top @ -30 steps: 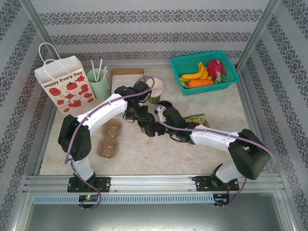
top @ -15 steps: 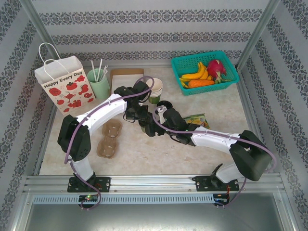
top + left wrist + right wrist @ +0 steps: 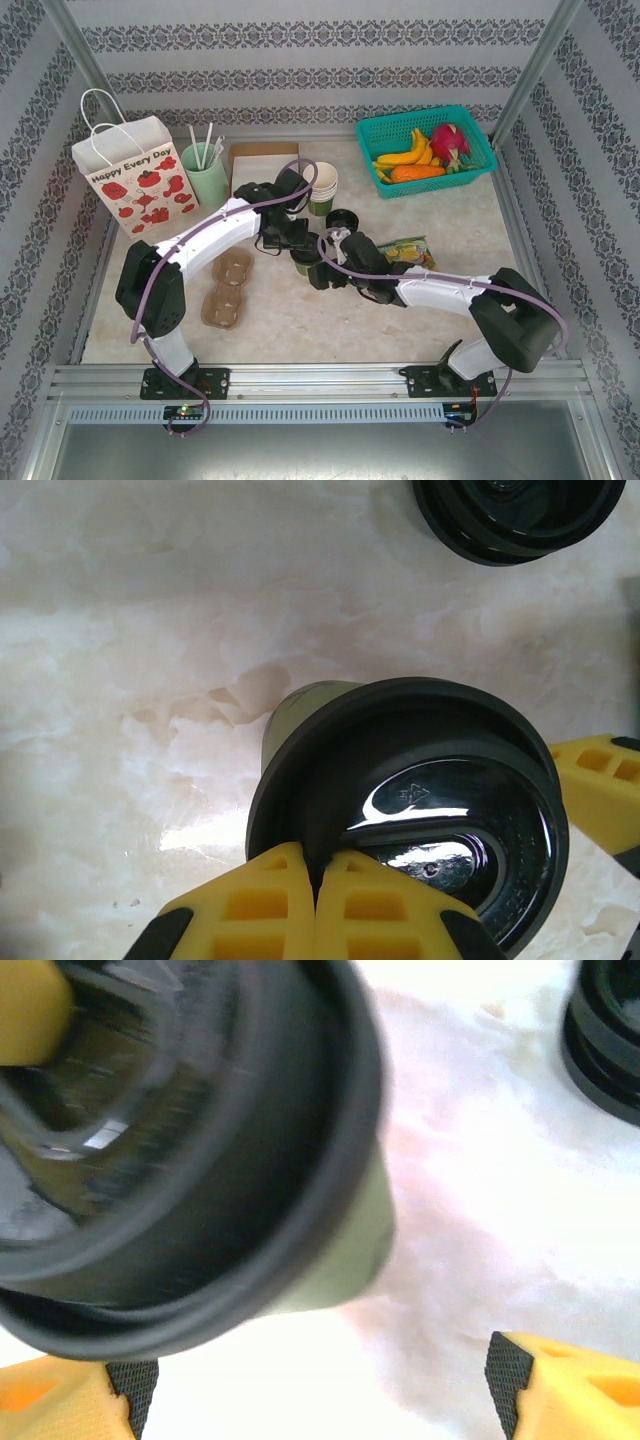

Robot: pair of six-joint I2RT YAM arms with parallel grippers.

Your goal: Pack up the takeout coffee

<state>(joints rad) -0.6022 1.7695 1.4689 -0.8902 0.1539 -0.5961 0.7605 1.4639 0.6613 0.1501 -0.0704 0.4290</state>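
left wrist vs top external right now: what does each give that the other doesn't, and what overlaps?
Left wrist: the left hand shut, fingertips at the rim of the black lid on the coffee cup; the recycling mark moulded in that lid.
Top external: paper bag, straw holder, fruit basket, cup carriers, stack of cups.
Both: the coffee cup, the spare black lid nearby, the marble table.
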